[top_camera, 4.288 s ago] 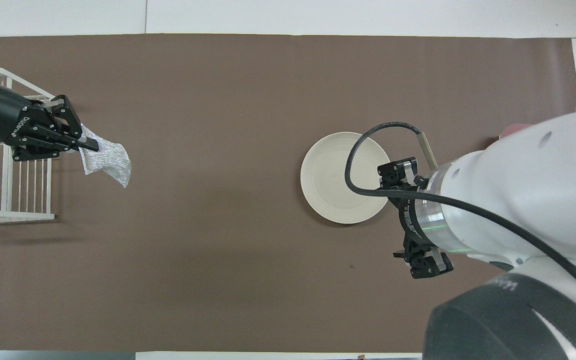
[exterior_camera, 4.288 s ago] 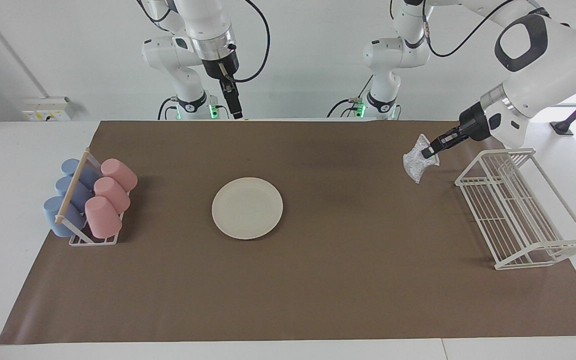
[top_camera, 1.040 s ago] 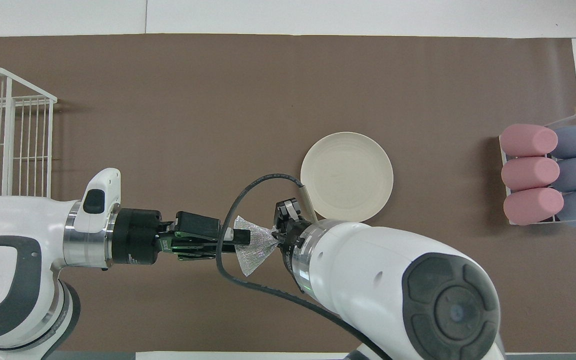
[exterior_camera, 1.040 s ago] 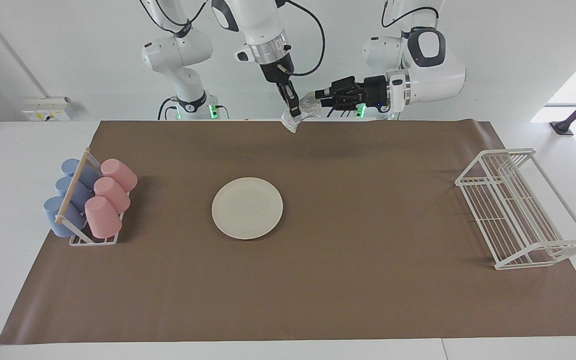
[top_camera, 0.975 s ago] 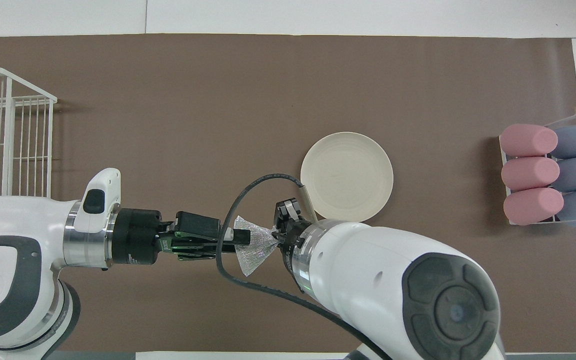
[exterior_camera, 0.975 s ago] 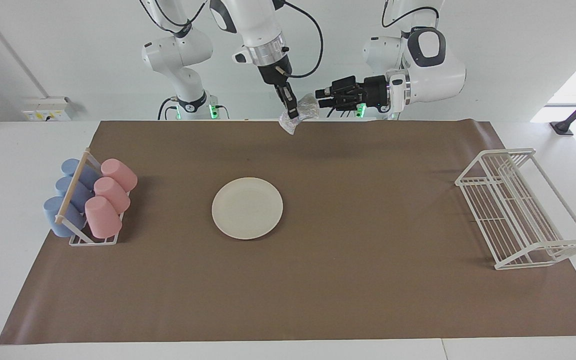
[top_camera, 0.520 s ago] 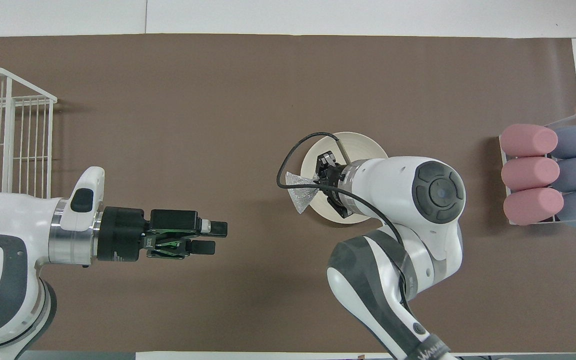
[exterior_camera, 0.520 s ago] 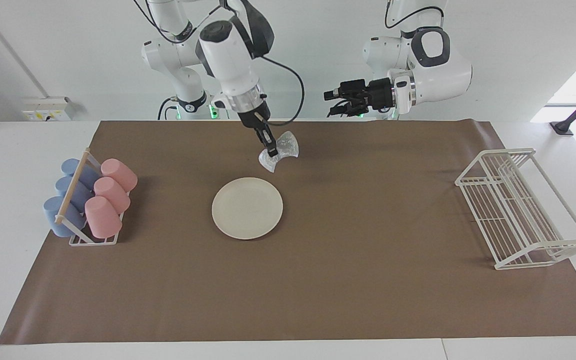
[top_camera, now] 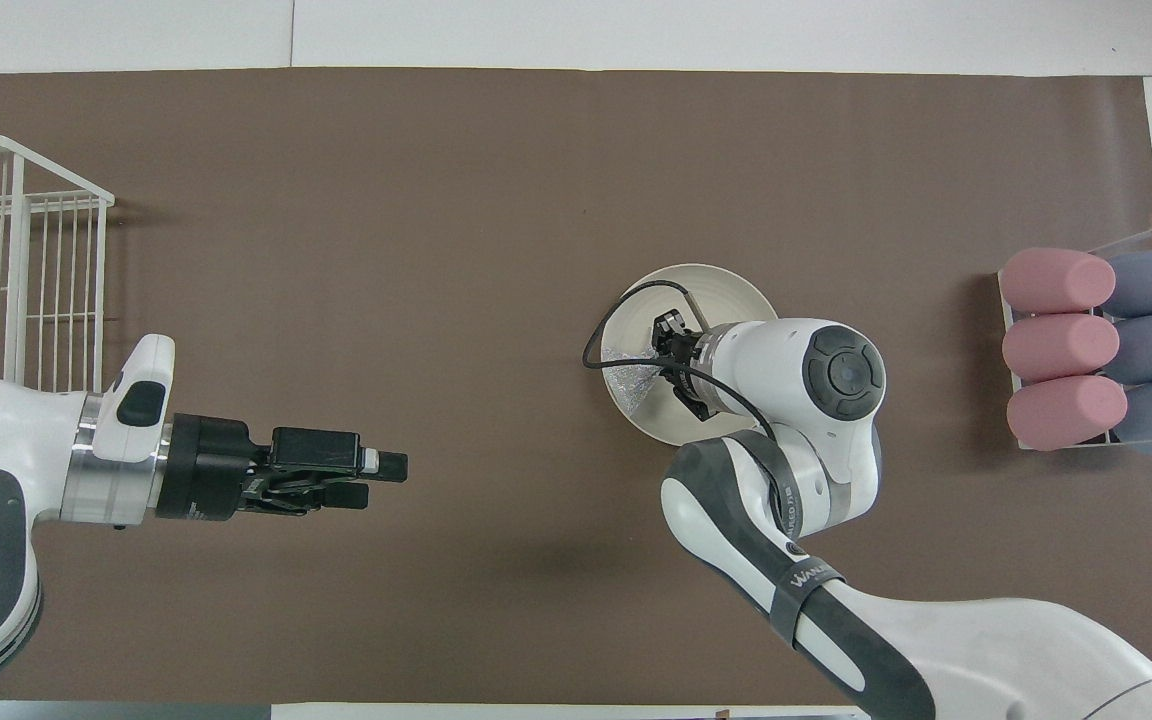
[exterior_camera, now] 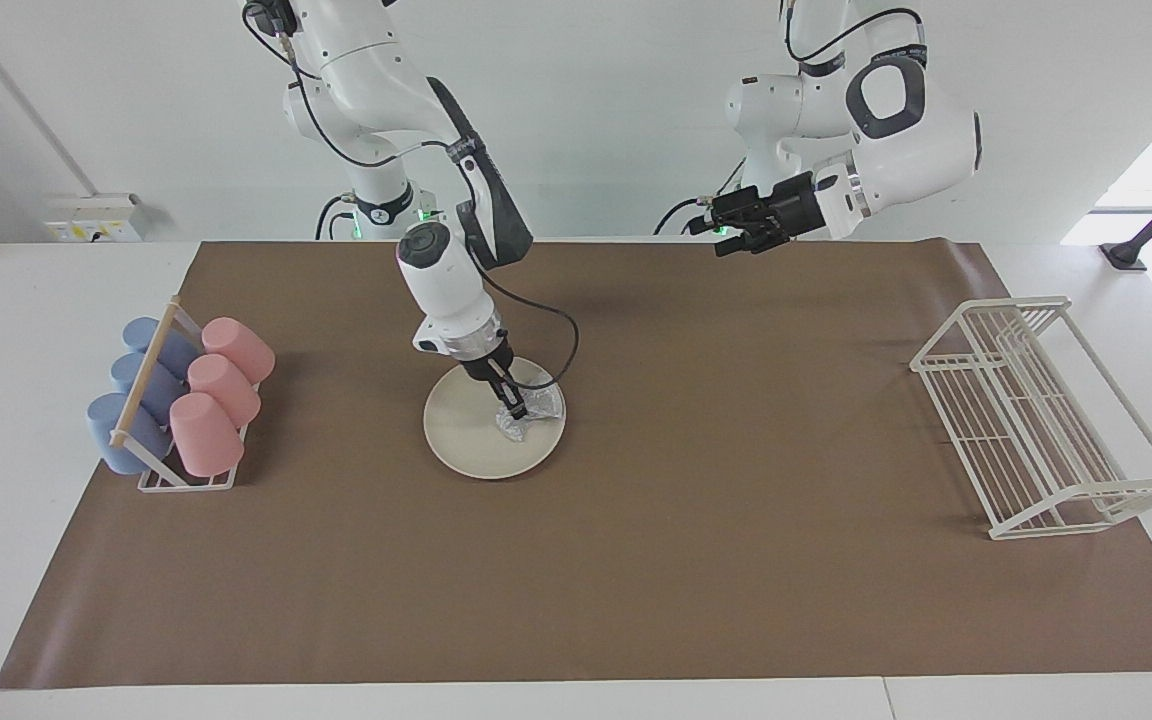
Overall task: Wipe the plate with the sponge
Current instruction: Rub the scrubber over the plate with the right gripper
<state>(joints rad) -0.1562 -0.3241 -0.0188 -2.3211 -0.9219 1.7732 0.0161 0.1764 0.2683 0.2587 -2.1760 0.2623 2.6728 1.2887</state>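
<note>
Plate (exterior_camera: 476, 440) flat on brown mat (exterior_camera: 636, 600), mid-table, toward the right arm's end from centre. In the overhead view partly covered by the right arm's wrist; bare rim visible at 12 o'clock (top_camera: 696, 272).

Sponge (exterior_camera: 528, 412) down on plate, at about 2 o'clock of the plate's centre in the facing view, reaching to the rim. Crumpled, silvery. In the overhead view at about 9 o'clock of plate (top_camera: 631, 372).

Right gripper (exterior_camera: 512, 402) clamped on sponge, fingertips together, pressing it onto plate surface. Arm tilted steeply down over the plate's robot-side edge.

Left gripper (exterior_camera: 721, 233) raised over the mat's robot-side edge, toward the left arm's end of the table, well apart from plate. Fingers spread, nothing between them; in the overhead view (top_camera: 386, 478) two fingers visibly separated, pointing to 3 o'clock. Moving back toward its own base.

Cup rack (exterior_camera: 176, 400) at the right arm's end of the mat, at 9 o'clock of plate in the facing view: three pink cups (exterior_camera: 221, 388) lying on their sides on the plate side, three blue cups (exterior_camera: 131, 390) on the outer side, wooden bar across the top.

White wire rack (exterior_camera: 1041, 415) at the left arm's end of the mat, at 3 o'clock of plate in the facing view, well apart from it.
</note>
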